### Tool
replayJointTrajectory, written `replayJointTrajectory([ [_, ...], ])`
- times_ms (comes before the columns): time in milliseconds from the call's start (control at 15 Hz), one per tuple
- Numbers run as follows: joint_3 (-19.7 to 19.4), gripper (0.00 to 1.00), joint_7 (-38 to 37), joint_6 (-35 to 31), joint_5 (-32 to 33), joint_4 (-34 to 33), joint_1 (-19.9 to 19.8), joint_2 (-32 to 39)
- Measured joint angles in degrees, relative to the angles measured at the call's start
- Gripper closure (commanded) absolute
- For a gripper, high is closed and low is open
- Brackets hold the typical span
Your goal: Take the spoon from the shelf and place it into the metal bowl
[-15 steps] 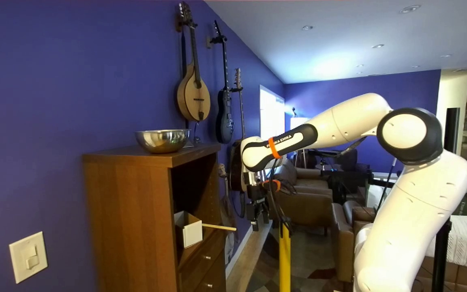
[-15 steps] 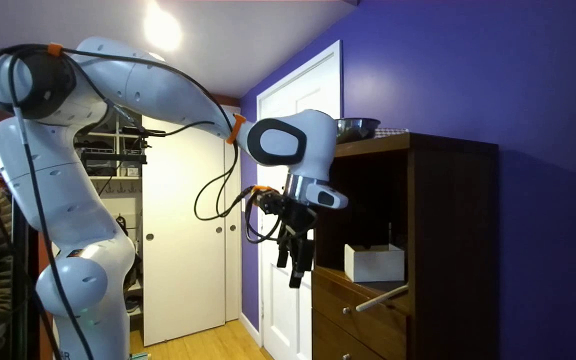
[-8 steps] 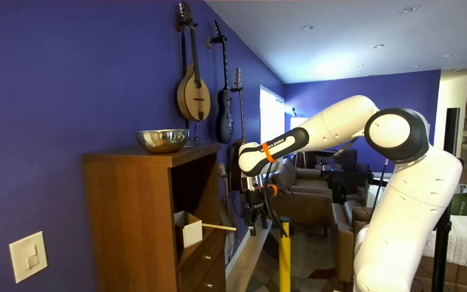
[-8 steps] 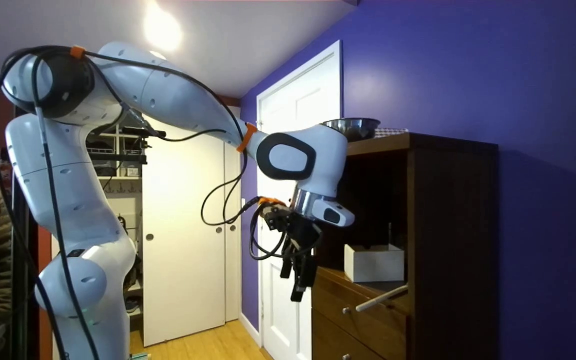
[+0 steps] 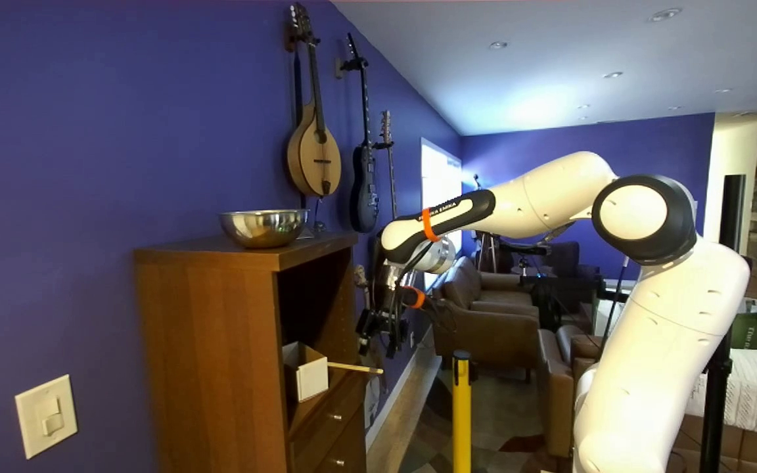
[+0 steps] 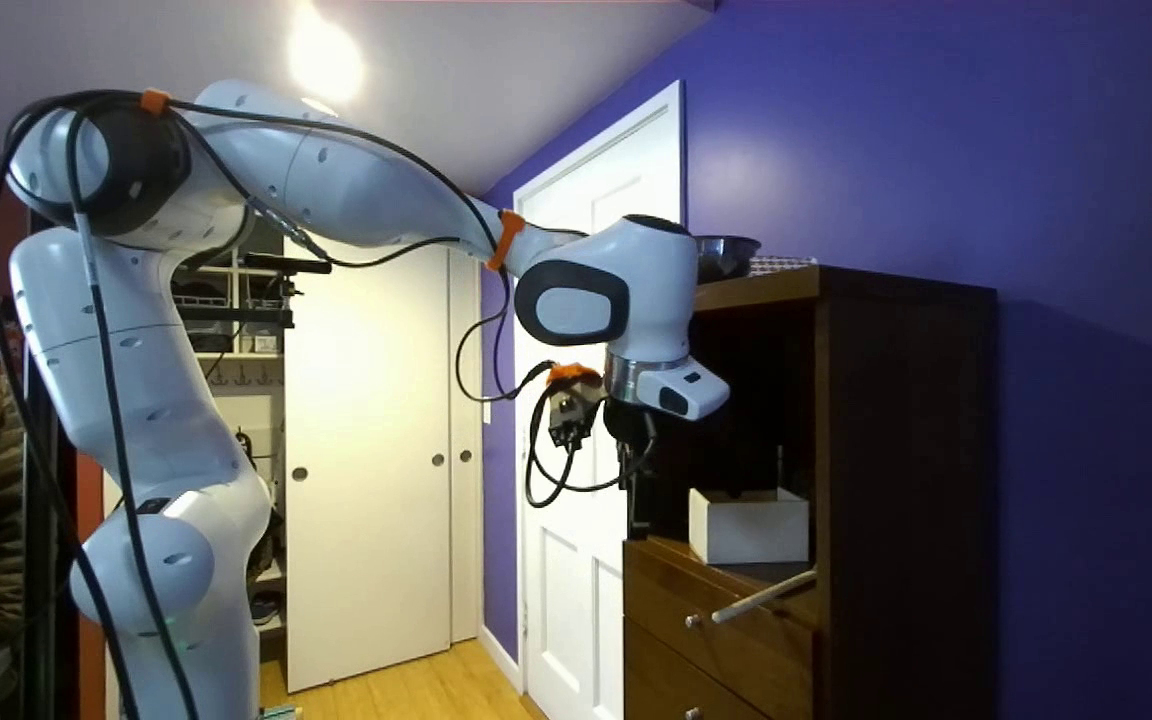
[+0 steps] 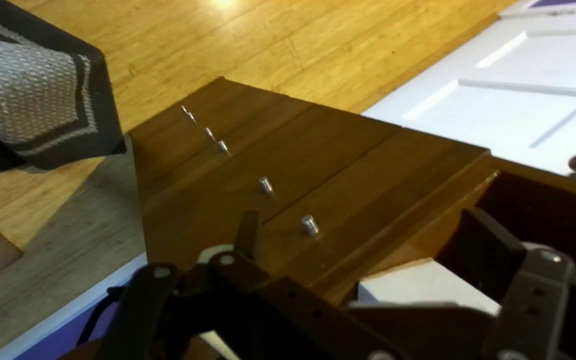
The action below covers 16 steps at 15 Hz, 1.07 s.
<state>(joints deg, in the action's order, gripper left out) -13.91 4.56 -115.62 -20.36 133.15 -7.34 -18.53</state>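
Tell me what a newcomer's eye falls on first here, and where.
Probably the white robot arm, arched across the right half of an exterior view. Next, likely the shiny metal bowl on top of the brown wooden shelf, with string instruments hanging on the purple wall beyond it. Then perhaps the pale spoon, jutting past the shelf's front edge beside a white box.
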Motion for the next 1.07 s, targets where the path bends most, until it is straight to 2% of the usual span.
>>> replayJointTrajectory([
  [267,0.9,0.00,0.0,-12.0,-5.6,0.8,0.5,0.0],
  [467,1.2,0.00,0.0,-13.5,-5.9,1.2,0.6,0.1],
  [867,1.6,0.00,-2.0,-14.0,11.8,1.9,-3.1,4.8],
  [1067,1.4,0.00,-1.8,-14.8,15.8,1.4,-3.9,9.0],
])
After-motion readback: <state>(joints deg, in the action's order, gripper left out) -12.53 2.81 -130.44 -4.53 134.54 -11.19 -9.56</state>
